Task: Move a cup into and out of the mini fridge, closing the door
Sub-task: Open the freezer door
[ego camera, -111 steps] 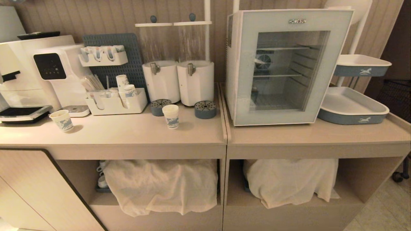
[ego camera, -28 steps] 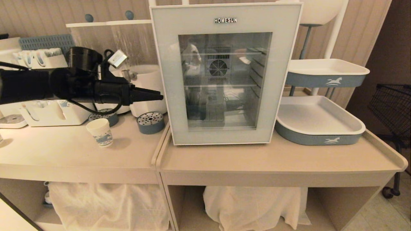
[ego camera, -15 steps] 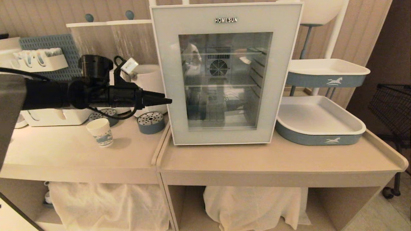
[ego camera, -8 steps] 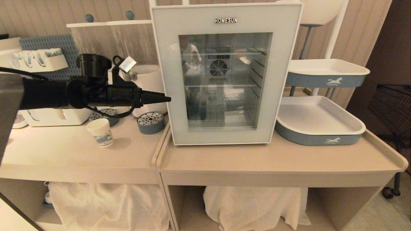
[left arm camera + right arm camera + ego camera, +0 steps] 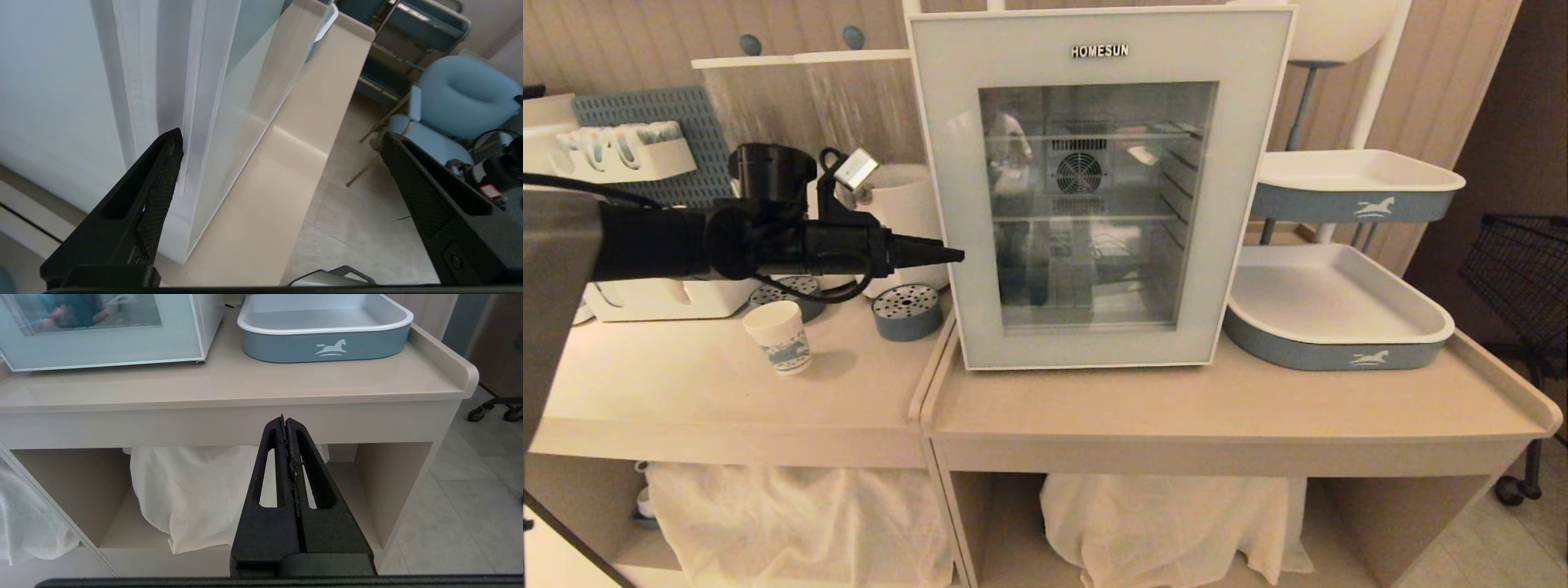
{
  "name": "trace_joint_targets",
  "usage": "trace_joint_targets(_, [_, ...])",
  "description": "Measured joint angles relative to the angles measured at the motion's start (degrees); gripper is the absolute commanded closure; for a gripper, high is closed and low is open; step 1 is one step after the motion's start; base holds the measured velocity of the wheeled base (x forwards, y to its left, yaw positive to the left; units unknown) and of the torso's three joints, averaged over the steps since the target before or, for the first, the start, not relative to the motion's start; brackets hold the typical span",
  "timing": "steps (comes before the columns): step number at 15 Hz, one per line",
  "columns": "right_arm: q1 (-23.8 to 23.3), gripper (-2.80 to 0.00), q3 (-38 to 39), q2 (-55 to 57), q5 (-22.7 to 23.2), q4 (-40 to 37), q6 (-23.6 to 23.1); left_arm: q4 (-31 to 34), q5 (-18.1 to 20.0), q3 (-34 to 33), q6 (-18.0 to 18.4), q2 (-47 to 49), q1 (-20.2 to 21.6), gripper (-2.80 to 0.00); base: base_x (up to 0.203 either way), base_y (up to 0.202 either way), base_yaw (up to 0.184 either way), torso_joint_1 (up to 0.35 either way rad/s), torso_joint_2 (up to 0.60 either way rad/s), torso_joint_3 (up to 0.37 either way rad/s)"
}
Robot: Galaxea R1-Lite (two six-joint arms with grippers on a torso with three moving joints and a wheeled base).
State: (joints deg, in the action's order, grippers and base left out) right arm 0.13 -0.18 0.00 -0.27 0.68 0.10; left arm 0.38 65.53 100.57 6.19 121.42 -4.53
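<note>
At the mini fridge's left edge, the left gripper is wide open and empty, one fingertip in the seam behind the door, likely to pry it. The cup waits on the counter below; the right gripper hangs low, clamped on nothing.

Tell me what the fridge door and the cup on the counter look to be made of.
The door: likely glass, a clear window reflecting the room inside a frosted pale grey-blue frame. The cup: apparently paper, matte white with a blue print and a rolled rim.
</note>
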Motion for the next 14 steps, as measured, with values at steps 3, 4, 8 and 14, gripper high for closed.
trace_joint_targets(3, [0.07, 0.0, 0.0, 0.0, 0.0, -0.02, 0.0, 0.7, 6.05, -0.64, -3.69, -1.52, -0.17, -2.8, 0.0, 0.0, 0.0, 0.0, 0.0, 0.0])
trace_joint_targets(4, [0.11, 0.0, 0.0, 0.0, 0.05, 0.0, 0.0, 1.12, 7.5, -1.27, -4.41, -2.31, -0.34, -2.8, 0.0, 0.0, 0.0, 0.0, 0.0, 0.0])
trace_joint_targets(8, [0.04, 0.0, 0.0, 0.0, 0.02, 0.0, -0.01, 0.52, 8.2, -7.07, -3.82, -7.8, -0.79, -2.8, 0.0, 0.0, 0.0, 0.0, 0.0, 0.0])
trace_joint_targets(14, [0.09, 0.0, 0.0, 0.0, 0.02, -0.01, -0.05, 0.28, 8.64, -19.3, -3.98, -18.85, -4.97, -2.8, 0.0, 0.0, 0.0, 0.0, 0.0, 0.0])
